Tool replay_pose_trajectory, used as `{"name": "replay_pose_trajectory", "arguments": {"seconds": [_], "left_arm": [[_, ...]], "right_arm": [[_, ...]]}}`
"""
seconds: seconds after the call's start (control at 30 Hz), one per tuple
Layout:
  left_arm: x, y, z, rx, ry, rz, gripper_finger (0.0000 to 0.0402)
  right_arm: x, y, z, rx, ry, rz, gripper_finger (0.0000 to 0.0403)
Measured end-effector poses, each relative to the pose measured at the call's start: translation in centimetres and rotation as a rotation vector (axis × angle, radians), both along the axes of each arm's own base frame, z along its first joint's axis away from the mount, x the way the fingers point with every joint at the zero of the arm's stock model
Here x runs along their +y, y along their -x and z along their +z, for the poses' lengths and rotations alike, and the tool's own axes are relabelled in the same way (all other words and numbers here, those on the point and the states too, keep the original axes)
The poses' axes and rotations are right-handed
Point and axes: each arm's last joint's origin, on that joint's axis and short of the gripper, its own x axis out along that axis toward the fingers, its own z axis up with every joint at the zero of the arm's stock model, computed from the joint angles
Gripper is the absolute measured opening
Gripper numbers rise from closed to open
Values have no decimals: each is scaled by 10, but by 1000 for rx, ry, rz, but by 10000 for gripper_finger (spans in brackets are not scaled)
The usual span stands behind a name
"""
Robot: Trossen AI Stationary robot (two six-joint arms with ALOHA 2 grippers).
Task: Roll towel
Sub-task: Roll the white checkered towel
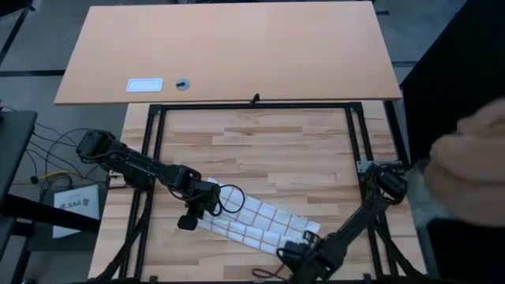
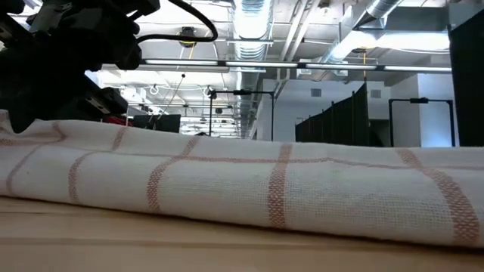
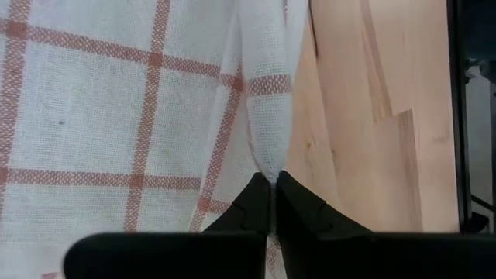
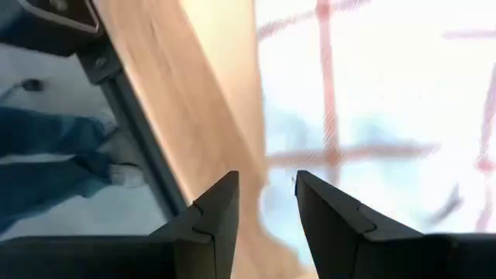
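From above, we see the towel (image 1: 256,225) lying as a long folded strip on the front part of the desk (image 1: 268,150), slanting from the left end effector (image 1: 192,221) at its left end to the right end effector (image 1: 296,254) at its right end, close to the front edge. A blurred pale shape fills the right border of this view and it is a person's hand. In the low view the towel (image 2: 242,189) crosses the whole picture as a soft, low band in several layers, with a dark arm part above its left end; its ends are cut off here. In the left wrist view the left end effector (image 3: 272,203) is closed, pinching a raised fold of the towel (image 3: 116,116) between its tips. In the right wrist view the right end effector (image 4: 266,203) stands partly open above the towel's edge (image 4: 372,101), and we see no cloth between its fingers; the cloth is overexposed here. We judge the towel light, thin and floppy, so it will sag and slide easily; it is best taken at the corners or along one short edge.
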Motion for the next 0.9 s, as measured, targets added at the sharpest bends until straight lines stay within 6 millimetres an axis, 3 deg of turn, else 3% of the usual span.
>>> {"name": "replay_pose_trajectory", "arguments": {"seconds": [0.2,0.3,0.9], "left_arm": [[-1,3,0,32,-9,13,0],[1,5,-2,24,-90,-2,0],[14,-12,13,-194,-516,-63,1]], "right_arm": [[-21,-21,1,-33,48,93,118],[-23,-18,0,-4,86,112,118],[-2,-4,1,-32,24,55,118]]}}
